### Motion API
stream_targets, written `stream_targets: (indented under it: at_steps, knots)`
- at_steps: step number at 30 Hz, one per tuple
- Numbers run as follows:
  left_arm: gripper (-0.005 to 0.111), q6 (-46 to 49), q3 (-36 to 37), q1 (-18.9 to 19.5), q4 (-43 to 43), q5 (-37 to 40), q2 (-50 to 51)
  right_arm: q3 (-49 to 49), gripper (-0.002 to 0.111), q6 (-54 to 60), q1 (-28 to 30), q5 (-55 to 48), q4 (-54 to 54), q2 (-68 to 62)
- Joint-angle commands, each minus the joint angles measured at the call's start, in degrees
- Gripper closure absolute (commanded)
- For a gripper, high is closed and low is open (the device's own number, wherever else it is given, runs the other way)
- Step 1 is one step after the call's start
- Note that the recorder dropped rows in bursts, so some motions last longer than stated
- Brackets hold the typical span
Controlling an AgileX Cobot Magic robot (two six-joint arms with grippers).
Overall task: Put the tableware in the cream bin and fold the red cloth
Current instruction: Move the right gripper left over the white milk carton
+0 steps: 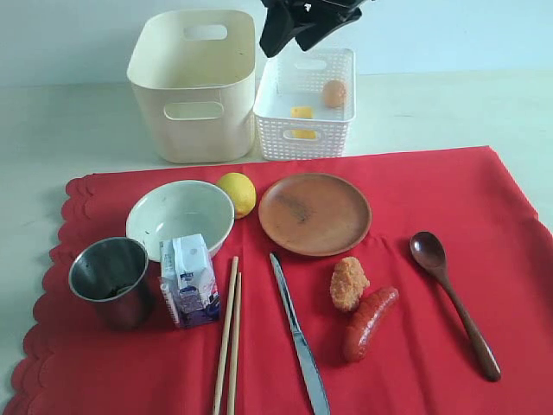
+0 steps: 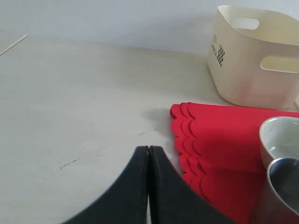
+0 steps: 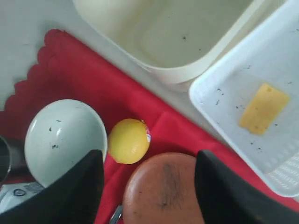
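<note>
The red cloth (image 1: 415, 199) lies flat, carrying the white bowl (image 1: 180, 218), steel cup (image 1: 111, 278), brown plate (image 1: 314, 213), chopsticks (image 1: 228, 335), knife (image 1: 299, 335) and wooden spoon (image 1: 452, 298). The cream bin (image 1: 195, 84) stands behind the cloth, with nothing in it that I can see. My right gripper (image 3: 148, 156) hangs open and holds nothing, high over the plate (image 3: 163, 191), with the bowl (image 3: 63, 139) to one side. My left gripper (image 2: 148, 148) is shut on nothing, over bare table beside the cloth's scalloped edge (image 2: 184, 140).
A white perforated basket (image 1: 304, 105) next to the bin holds cheese (image 1: 301, 113) and an egg (image 1: 334, 92). On the cloth also lie a lemon (image 1: 238, 193), milk carton (image 1: 188, 280), nugget (image 1: 348, 283) and sausage (image 1: 370, 322).
</note>
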State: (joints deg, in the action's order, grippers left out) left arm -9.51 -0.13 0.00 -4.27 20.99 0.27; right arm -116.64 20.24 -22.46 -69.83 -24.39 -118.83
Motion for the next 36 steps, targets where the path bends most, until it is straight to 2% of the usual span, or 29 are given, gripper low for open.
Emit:
stream_targets:
  at_steps: [1, 19, 28, 36]
  knots:
    - [0.107, 0.1, 0.1, 0.0, -0.3, -0.6, -0.3, 3.6, 0.052, 2.5, -2.5, -0.1, -1.1, 3.3]
    - [0.107, 0.1, 0.1, 0.0, -0.3, -0.6, -0.3, 18.8, 0.052, 6.7, -13.7, 2.9, -1.0, 12.6]
    - [0.107, 0.1, 0.1, 0.0, -0.3, -0.6, -0.3, 19.7, 0.052, 12.3, -19.2, 2.3, 1.3, 12.9]
    - [0.107, 0.1, 0.1, 0.0, -0.3, -0.6, -0.3, 19.7, 0.052, 17.6, -20.2, 2.3, 2.5, 12.8]
